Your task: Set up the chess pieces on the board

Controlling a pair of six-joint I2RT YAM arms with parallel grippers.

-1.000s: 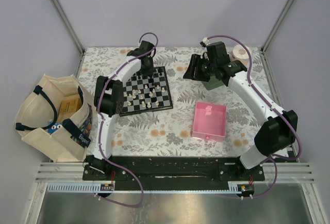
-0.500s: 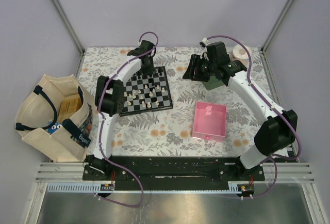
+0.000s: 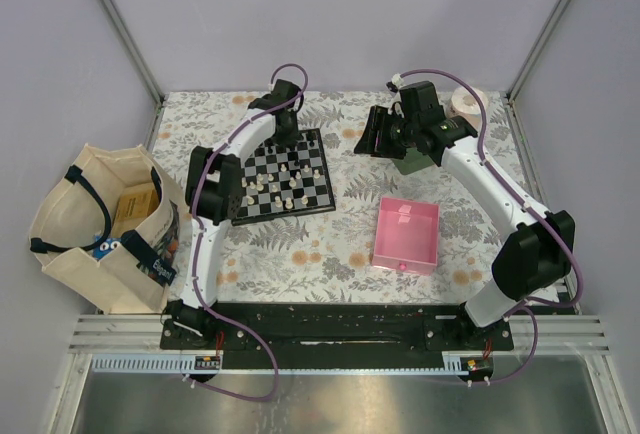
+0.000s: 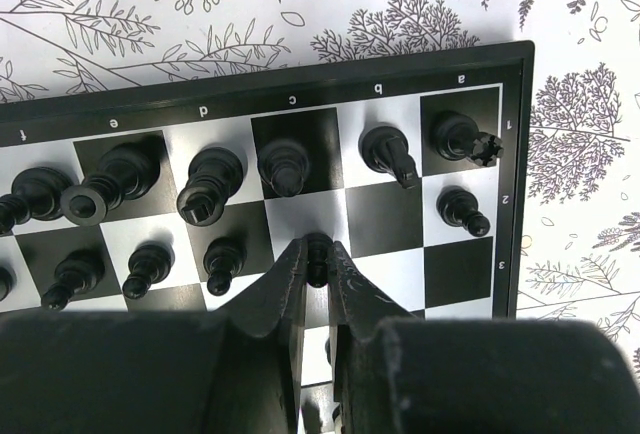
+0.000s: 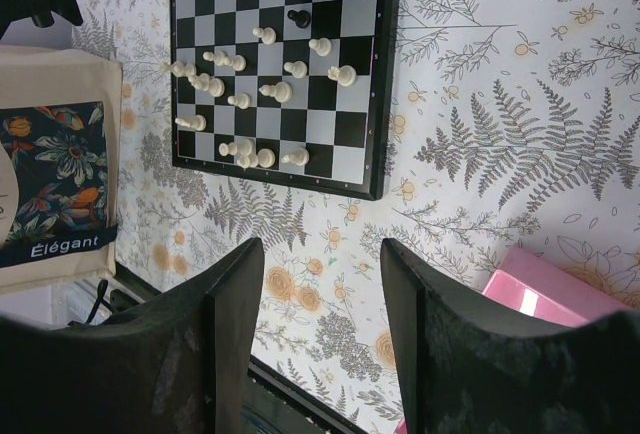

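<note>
Pinching a small black piece (image 4: 317, 247) right at the board (image 4: 250, 89) with the left gripper (image 4: 316, 266), jaws nearly closed on it.

Small chequered square, black and white with a lettered black border, lying flat left of centre on the floral table (image 3: 300, 254). Probably a pawn in the grip, hard to say with the fingers (image 4: 280, 289) hiding most of it. Got glossy black chess pieces (image 4: 285, 166) standing in the two far rows just past it. From the right wrist, can see the cream-white ones (image 5: 240, 100) scattered loosely over the opposite half, not lined up, plus one lone black pawn (image 5: 298, 18) further in. Canvas tote bag (image 3: 105, 224) near on the left, pink tray (image 3: 407, 234) well apart on the right. Right gripper (image 5: 320, 249) hanging above the table, jaws about half open, gripping nothing.
</note>
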